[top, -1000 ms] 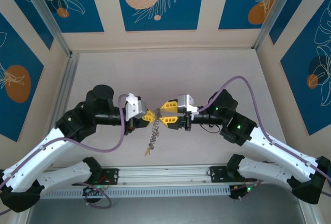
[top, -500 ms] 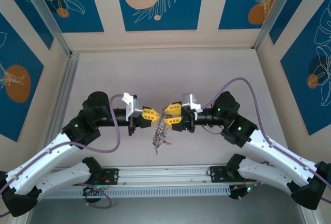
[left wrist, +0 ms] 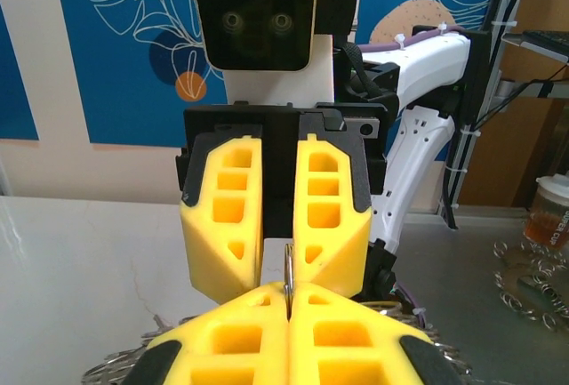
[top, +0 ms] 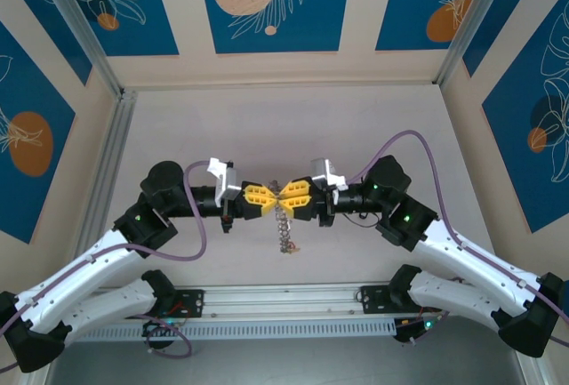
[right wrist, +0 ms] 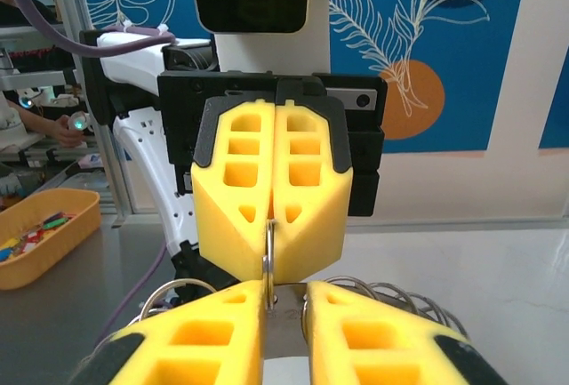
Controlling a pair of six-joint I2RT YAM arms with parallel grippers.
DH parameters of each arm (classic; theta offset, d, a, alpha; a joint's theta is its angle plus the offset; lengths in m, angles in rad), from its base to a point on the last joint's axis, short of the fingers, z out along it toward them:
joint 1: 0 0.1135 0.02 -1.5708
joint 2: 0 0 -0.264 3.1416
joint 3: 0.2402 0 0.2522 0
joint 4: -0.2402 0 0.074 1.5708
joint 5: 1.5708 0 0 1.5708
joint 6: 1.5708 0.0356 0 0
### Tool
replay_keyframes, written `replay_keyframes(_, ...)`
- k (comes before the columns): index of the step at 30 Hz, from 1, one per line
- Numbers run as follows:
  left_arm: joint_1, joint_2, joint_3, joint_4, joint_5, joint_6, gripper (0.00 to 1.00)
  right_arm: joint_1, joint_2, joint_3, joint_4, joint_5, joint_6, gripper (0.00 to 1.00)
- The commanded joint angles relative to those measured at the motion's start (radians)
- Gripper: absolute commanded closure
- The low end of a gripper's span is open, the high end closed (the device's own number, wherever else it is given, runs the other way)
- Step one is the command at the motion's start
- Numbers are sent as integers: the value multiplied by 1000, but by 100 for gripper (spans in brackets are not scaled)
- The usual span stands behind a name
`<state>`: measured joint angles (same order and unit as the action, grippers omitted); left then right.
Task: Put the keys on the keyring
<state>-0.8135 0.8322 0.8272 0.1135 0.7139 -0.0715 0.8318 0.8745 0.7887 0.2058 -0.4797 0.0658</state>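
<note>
Left claw [left wrist: 289, 292] tight on keyring [left wrist: 287, 269], right claw [right wrist: 284, 289] narrower than before, grip unclear, keys [top: 285, 229] bunched nearer

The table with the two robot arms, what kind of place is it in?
Probably a robot lab's test booth: a left arm and right arm bolted to a table, metal frame posts, and blue leaf-patterned wall panels around it.

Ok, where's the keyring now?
Top view: the keyring hangs over the table, just below where the left gripper and right gripper meet tip to tip, pinched by the left.
</note>
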Motion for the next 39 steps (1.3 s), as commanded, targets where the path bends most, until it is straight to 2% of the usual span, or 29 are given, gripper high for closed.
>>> replay_keyframes(1, 8, -9, -6, 77, 32, -11, 100, -2, 5, -7, 38, -13, 10, 92)
replay_keyframes(3, 8, -10, -7, 69, 29, -6, 100, 0, 7, -10, 41, 4, 8, 100)
replay_keyframes(9, 8, 6, 16, -32, 18, 33, 100, 0, -4, 12, -8, 35, -20, 100)
replay_keyframes(12, 8, -2, 46, -146, -26, 87, 100, 18, -1, 34, -65, 62, -61, 100)
replay_keyframes(16, 8, -4, 104, -281, -71, 153, 87, 66, 24, 81, -182, 129, -151, 100)
replay_keyframes(18, 8, 1, 127, -329, -87, 173, 86, 92, 38, 99, -221, 160, -182, 100)
replay_keyframes(21, 8, 15, 153, -382, -98, 201, 90, 105, 42, 102, -218, 167, -190, 100)
replay_keyframes(24, 8, 23, 162, -413, -104, 218, 100, 107, 37, 103, -209, 168, -191, 100)
replay_keyframes(32, 8, 6, 130, -377, -106, 227, 100, 103, 29, 100, -203, 188, -180, 100)
replay_keyframes(33, 8, 0, 122, -367, -116, 228, 100, 96, 33, 103, -214, 195, -169, 95)
replay_keyframes(35, 8, -17, 102, -338, -139, 229, 100, 73, 33, 98, -253, 223, -115, 77)
replay_keyframes(38, 7, -56, 61, -295, -181, 238, 100, 20, -12, 27, -276, 285, -3, 66)
replay_keyframes(39, 7, -62, 52, -291, -192, 247, 100, 6, -32, 3, -283, 298, 37, 57)
